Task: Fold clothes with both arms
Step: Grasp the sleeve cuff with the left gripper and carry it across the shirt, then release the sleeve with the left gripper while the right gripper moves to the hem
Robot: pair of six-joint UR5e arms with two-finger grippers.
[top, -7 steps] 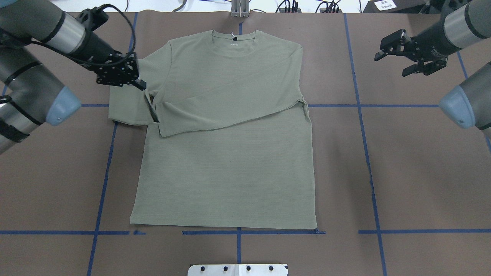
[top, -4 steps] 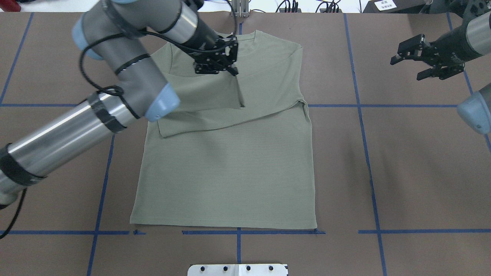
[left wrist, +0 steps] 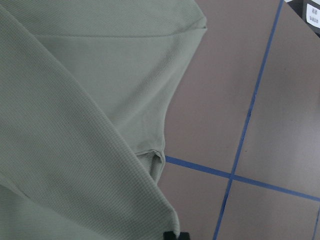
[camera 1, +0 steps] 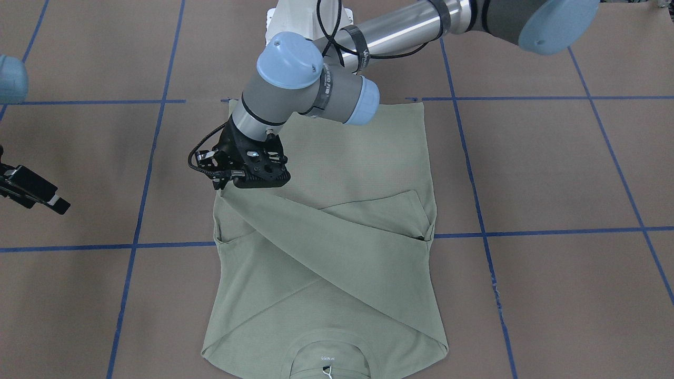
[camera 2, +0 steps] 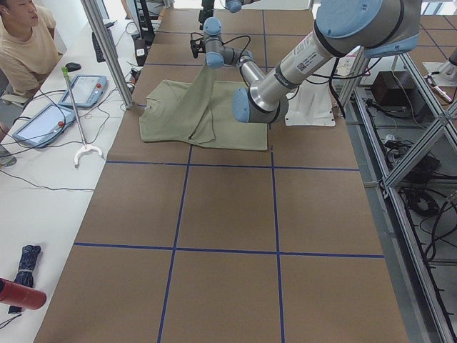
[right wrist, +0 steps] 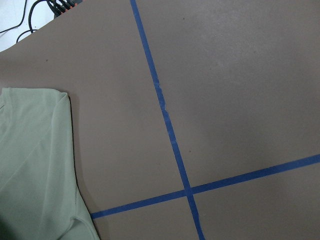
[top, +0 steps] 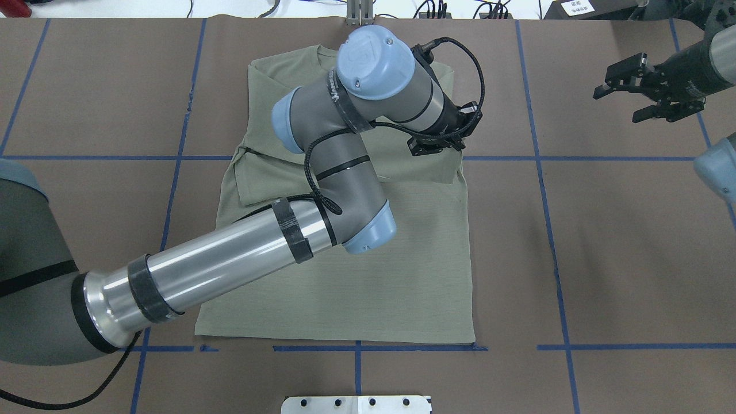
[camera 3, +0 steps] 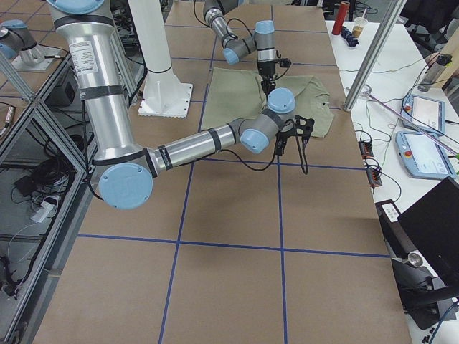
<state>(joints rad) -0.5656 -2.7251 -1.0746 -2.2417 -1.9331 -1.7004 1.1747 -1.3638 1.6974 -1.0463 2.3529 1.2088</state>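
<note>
The sage-green shirt (top: 345, 276) lies flat on the table, collar (camera 1: 324, 360) at the far edge from the robot. My left arm (top: 230, 253) reaches across its chest. My left gripper (top: 451, 145) is shut on the cuff of the shirt's left sleeve (camera 1: 326, 247) and holds it up over the shirt's right edge, so the sleeve runs diagonally over the chest. The other sleeve (camera 1: 389, 210) lies folded underneath it. The cuff edge and fingertips (left wrist: 175, 235) show in the left wrist view. My right gripper (top: 616, 107) hangs open and empty, well off the shirt's right side.
Blue tape lines (top: 546, 230) grid the brown table. A white base plate (top: 356, 404) sits at the near edge and a metal post (top: 359, 11) at the far edge. A person (camera 2: 25, 43) sits at a side table with tablets (camera 2: 86, 89).
My left arm has swept from the shirt's left side across to its right edge, dragging the left sleeve over the chest. My right gripper has drawn back a little to the right.
</note>
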